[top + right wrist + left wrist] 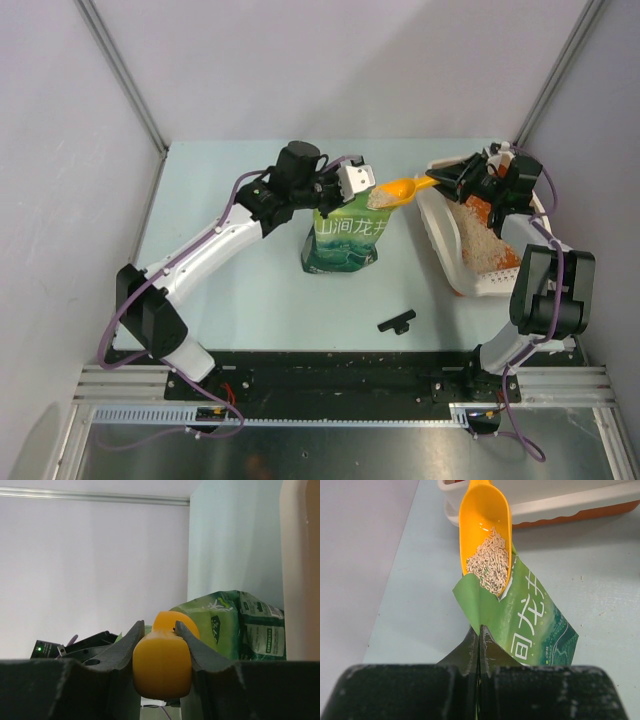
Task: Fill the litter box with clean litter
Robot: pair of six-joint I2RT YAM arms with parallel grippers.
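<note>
Left gripper [479, 633]: nearest item in the left wrist view; jaws pressed together, pinching the top edge of the green bag [535, 622] and holding its mouth up.

Orange scoop [485, 520]: bowl resting at the bag's torn lip, handle pointing toward the litter box [560, 502]. It carries a partial load of clean litter [491, 567], pale pellets bunched at the bowl's lower end, nearest the bag.

Right gripper [159, 630]: fingers clamped on either side of the scoop's handle, bag visible beyond.

Litter box, top view [438, 222]: right side of the pale table [250, 290], just beside the right arm, set at a slant. Beige litter [482, 245] already covers part of its orange inside.

Small black part [396, 322]: loose on the table, near the arm bases, apart from the work.

Step, as judged: carrying a loaded scoop from bag to box.

Handling notes:
- Lift the bowl clear of the lip before travelling, or the bag may drag along.
- Hold the bowl level, since the pellets sit close to its open end and would roll off if it dips.
- Tip only once the bowl is past the white rim and above the orange floor.
- Left pinch should hold firm so the bag stands.
</note>
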